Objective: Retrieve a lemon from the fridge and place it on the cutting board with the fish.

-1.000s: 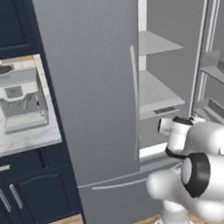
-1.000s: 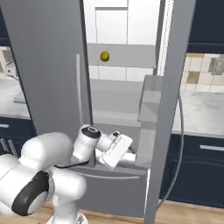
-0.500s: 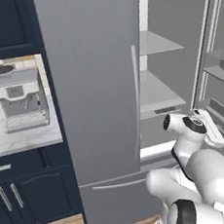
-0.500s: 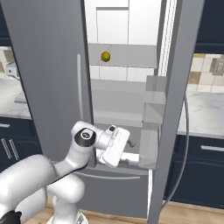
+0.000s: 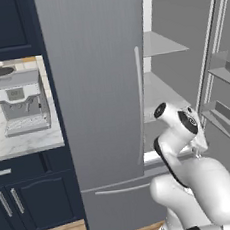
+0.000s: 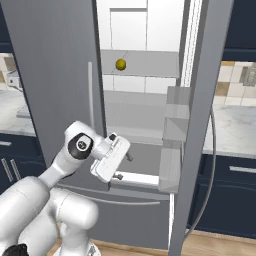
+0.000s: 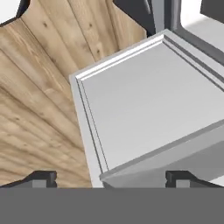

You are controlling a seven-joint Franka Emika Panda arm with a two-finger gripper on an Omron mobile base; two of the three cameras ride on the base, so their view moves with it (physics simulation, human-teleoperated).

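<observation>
The fridge (image 5: pixel 99 88) (image 6: pixel 50 75) has its left door closed and its right door (image 6: pixel 200 125) swung open. The lemon (image 6: pixel 120 64), small and yellow, sits on an upper grey shelf inside. My gripper (image 6: pixel 125 167) (image 5: pixel 197 148) hangs low in front of the opening, well below the lemon, open with nothing between its fingers. In the hand view the open gripper (image 7: pixel 111 179) faces the inner side of the fridge's open right door. The cutting board and the fish are out of view.
A steel coffee machine (image 5: pixel 20 102) stands on the marble counter (image 5: pixel 19 139) left of the fridge, above navy cabinets (image 5: pixel 25 202). Door bins (image 6: pixel 175 115) jut from the open door to my right. Wooden floor (image 7: pixel 39 87) lies below.
The arm's links have swung and its elbow has sunk. The hand has stayed low before the fridge opening, drifting slightly left. The jaws stay wide.
</observation>
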